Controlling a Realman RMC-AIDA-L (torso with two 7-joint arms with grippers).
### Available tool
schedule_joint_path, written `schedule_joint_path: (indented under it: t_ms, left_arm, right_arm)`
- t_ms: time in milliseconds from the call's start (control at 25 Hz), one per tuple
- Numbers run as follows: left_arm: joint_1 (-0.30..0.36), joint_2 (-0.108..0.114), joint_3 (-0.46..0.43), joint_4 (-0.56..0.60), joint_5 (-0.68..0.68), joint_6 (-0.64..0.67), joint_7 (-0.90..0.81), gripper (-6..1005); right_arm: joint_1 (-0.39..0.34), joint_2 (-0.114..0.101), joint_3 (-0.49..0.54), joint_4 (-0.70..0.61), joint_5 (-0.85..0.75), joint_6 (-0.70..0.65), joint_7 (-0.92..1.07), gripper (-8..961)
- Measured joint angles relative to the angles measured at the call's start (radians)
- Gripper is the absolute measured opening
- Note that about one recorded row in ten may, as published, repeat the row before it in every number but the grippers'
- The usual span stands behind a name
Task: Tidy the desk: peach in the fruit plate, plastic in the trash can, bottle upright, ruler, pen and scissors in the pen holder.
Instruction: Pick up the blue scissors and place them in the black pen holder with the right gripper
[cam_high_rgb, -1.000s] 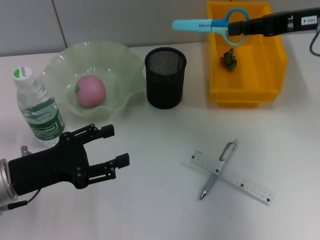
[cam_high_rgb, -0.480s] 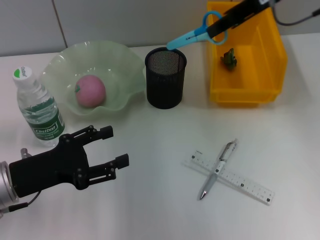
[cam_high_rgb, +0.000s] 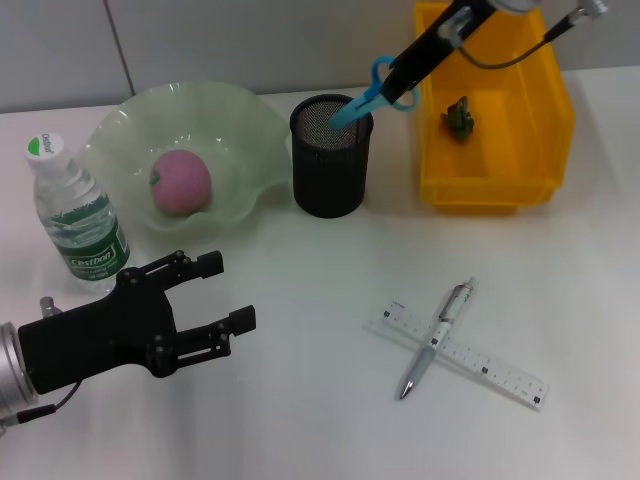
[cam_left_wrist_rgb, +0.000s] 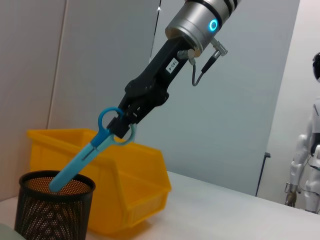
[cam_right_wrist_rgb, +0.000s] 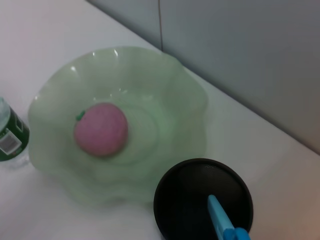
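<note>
Head view shows your right gripper (cam_high_rgb: 405, 72) clamped on the scissors (cam_high_rgb: 372, 92) at the handle rings; their long axis slants, blade tip down inside the pen holder (cam_high_rgb: 331, 155). Your left gripper (cam_high_rgb: 222, 292) hovers spread and empty near the bottle (cam_high_rgb: 75, 216).

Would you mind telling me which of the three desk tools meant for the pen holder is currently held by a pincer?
The scissors: the right pincer grips their handles, blade tip inside the pen holder. Pen and ruler lie crossed on the desk.

The right pincer (cam_high_rgb: 400, 78) has swung down, tilting the scissors (cam_high_rgb: 372, 93) blade-first into the pen holder (cam_high_rgb: 331, 160).
</note>
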Motion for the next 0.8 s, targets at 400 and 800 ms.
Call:
schedule_joint_path:
  t_ms: [400,800]
  left_arm:
    - [-0.006,-0.006,0.001,-0.002,-0.003,-0.012,0.002,814]
    - [-0.007,-0.006,0.001,-0.001,-0.004,-0.015,0.002,814]
  right_arm:
    - [0.065,0.03,-0.026,0.155,-0.032,0.126,0.0,130]
    - [0.066,0.047,-0.027,0.173,-0.071,0.179,0.043,136]
